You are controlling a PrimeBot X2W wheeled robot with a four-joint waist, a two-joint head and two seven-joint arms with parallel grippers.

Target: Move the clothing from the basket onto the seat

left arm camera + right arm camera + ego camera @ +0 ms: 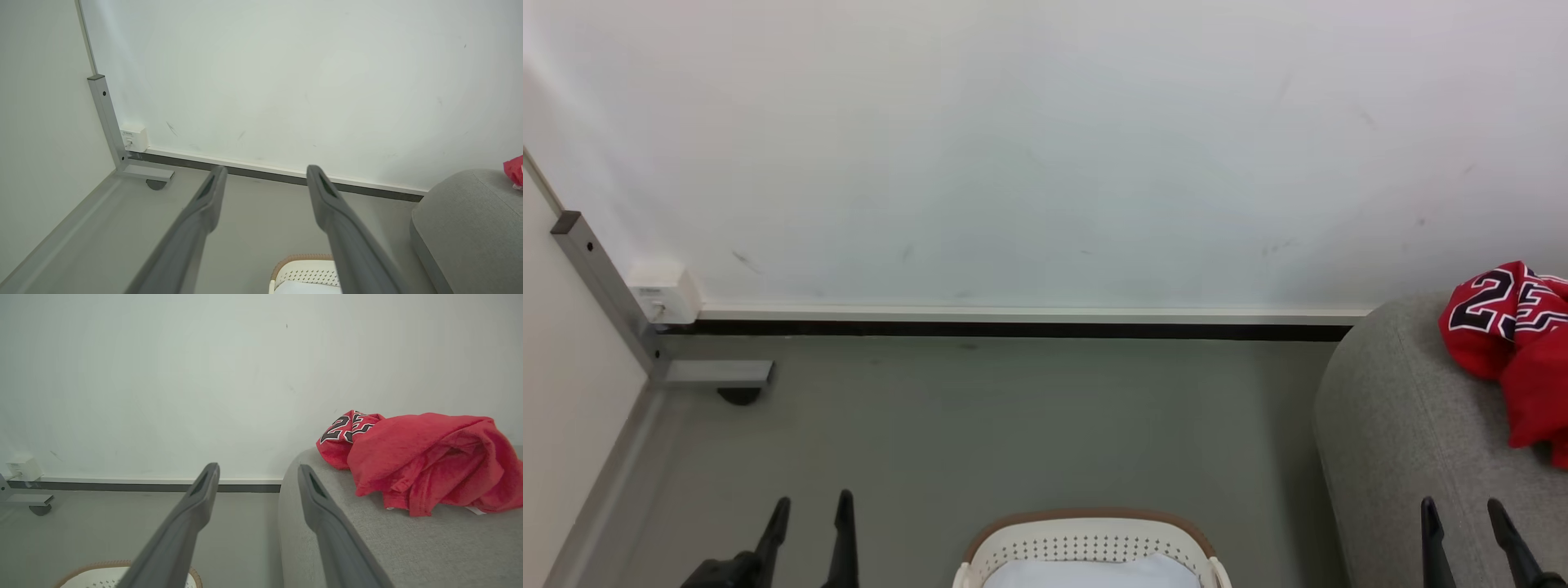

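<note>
Pincers, two: your left pincer (814, 500) is released and empty above the floor (1029, 425); your right pincer (1460, 505) is likewise released and empty, over the seat (1405, 425) edge. Red clothing (1515, 343): heaped on the seat, numbered jersey at the wall-side end. Cream basket (1086, 535): on the floor between your pincers, pale cloth (1094, 574) inside

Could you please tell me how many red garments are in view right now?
2, it seems: the numbered jersey lies on the seat, the plainer red garment bunched against it. More may be hidden in the basket.
</note>
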